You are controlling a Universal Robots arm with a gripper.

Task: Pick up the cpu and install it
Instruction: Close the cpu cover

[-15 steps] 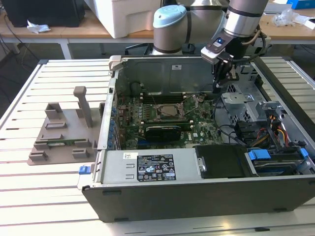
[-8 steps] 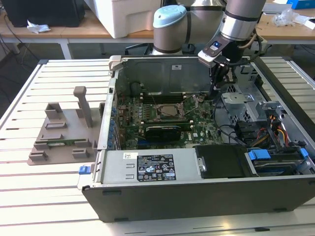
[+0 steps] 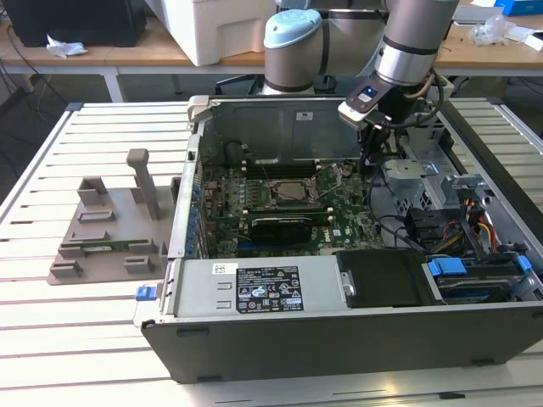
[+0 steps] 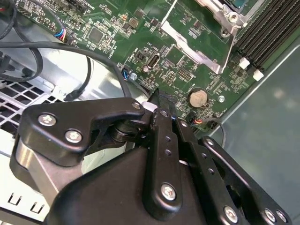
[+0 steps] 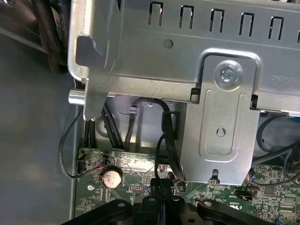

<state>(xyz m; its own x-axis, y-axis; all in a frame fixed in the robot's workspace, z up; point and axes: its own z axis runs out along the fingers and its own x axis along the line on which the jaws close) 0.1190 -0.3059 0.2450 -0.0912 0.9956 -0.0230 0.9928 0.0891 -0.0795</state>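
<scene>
Gripper (image 3: 370, 159) is inside the open dark-grey sheet-metal PC case (image 3: 339, 339), low over the glossy green motherboard (image 3: 344, 222), at the board's edge on the exterior view's right. The black jointed metal fingers look drawn together to a narrow tip in both wrist views, and I can't make out anything between them. In the second wrist view the tip sits just beside a round silver coin cell (image 4: 198, 98) on the motherboard, near small chips and a header. The cpu (image 3: 287, 193), a flat silvery-grey square with a darker rim, appears to lie in the socket frame at the middle of the motherboard, well apart from the gripper; I can't tell whether the frame is latched. The matte black rectangular expansion card (image 3: 284, 227) lies on the motherboard just on the near side of the socket. In the first wrist view a folded bare-steel bracket (image 5: 220, 117) with slots and a screw stands over the motherboard edge, with black cables (image 5: 166, 136) dropping from it to the board. The moulded grey plastic holder block (image 3: 110, 229) sits outside the case on the white slatted table (image 3: 85, 339), off the motherboard on the exterior view's left.
</scene>
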